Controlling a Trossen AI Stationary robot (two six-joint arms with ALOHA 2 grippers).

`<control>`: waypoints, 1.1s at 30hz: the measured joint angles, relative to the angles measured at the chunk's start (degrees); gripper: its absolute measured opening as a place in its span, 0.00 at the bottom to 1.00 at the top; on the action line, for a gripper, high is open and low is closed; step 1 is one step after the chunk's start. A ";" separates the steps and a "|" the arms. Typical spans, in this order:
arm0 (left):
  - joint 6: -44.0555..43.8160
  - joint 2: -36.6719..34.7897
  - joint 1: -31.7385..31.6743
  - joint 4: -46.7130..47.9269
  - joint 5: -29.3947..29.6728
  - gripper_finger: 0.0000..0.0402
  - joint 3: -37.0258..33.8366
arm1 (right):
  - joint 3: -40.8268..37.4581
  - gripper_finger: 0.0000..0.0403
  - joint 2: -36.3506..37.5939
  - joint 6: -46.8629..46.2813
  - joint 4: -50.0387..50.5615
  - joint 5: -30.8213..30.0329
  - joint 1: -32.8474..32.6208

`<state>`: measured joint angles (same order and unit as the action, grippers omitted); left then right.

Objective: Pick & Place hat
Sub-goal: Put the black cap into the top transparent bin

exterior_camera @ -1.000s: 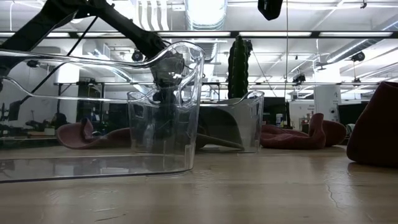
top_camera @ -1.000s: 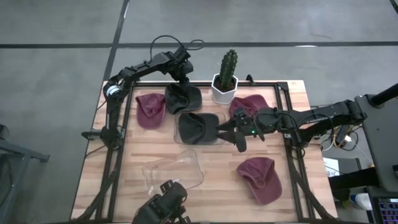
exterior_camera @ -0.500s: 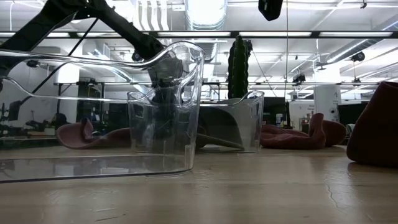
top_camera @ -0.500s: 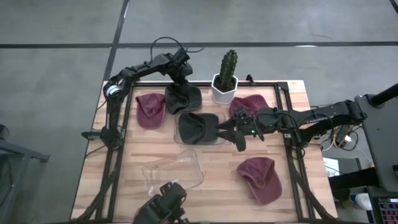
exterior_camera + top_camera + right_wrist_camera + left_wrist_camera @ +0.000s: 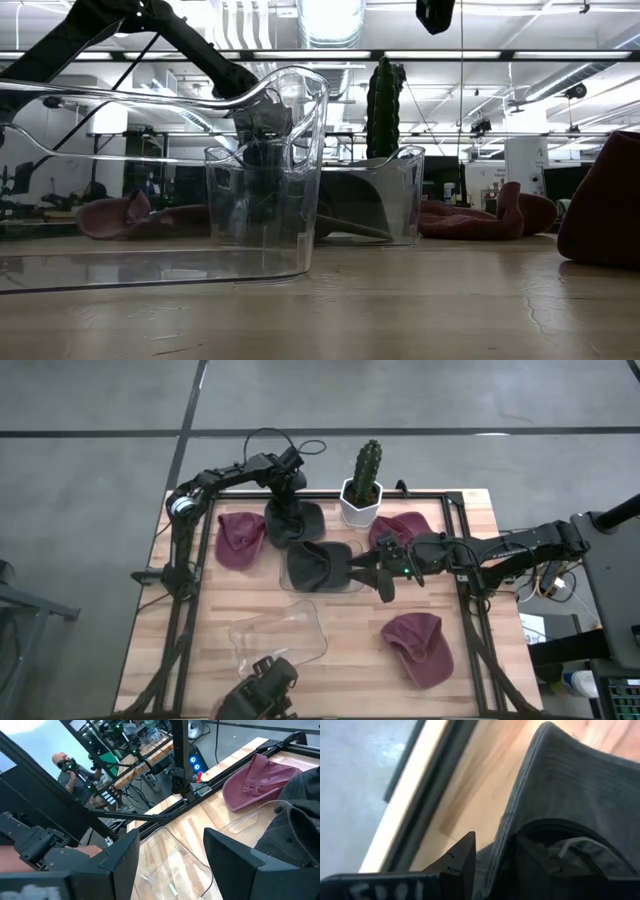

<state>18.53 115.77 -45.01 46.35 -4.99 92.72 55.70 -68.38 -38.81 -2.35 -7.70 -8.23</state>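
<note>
- We found a wooden table (image 5: 340, 650) carrying two clear plastic bins, five caps and a potted cactus (image 5: 363, 481).
- The near clear bin (image 5: 278, 636) held nothing we could see; the far clear bin (image 5: 322, 566) held a dark grey cap (image 5: 310, 563).
- A second dark grey cap (image 5: 292, 518), the one being worked, lay on the table at the far edge, between a maroon cap (image 5: 240, 537) and the cactus pot, just behind the far bin.
- Two further maroon caps were recorded: one (image 5: 402, 527) beside the cactus pot, one (image 5: 421, 645) near the front right of the table.
- The left gripper (image 5: 283, 493) was down on the second grey cap; in the left wrist view its fingers (image 5: 461, 861) sat astride a fold of the cap's cloth, not yet pinching it.
- The right gripper (image 5: 367, 569) hung level high above the far bin's right wall, its fingers (image 5: 120, 856) spread apart and holding nothing.
- Beyond the table, in the right wrist view, we noted a person (image 5: 71, 772).
</note>
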 joint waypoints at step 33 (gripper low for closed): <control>-2.15 -0.40 -0.76 0.09 -1.52 0.02 1.86 | 0.00 0.53 -0.02 1.33 0.09 -1.46 -0.02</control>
<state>16.37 115.37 -45.78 46.43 -6.51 94.59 55.70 -68.40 -37.47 -2.26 -9.17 -8.25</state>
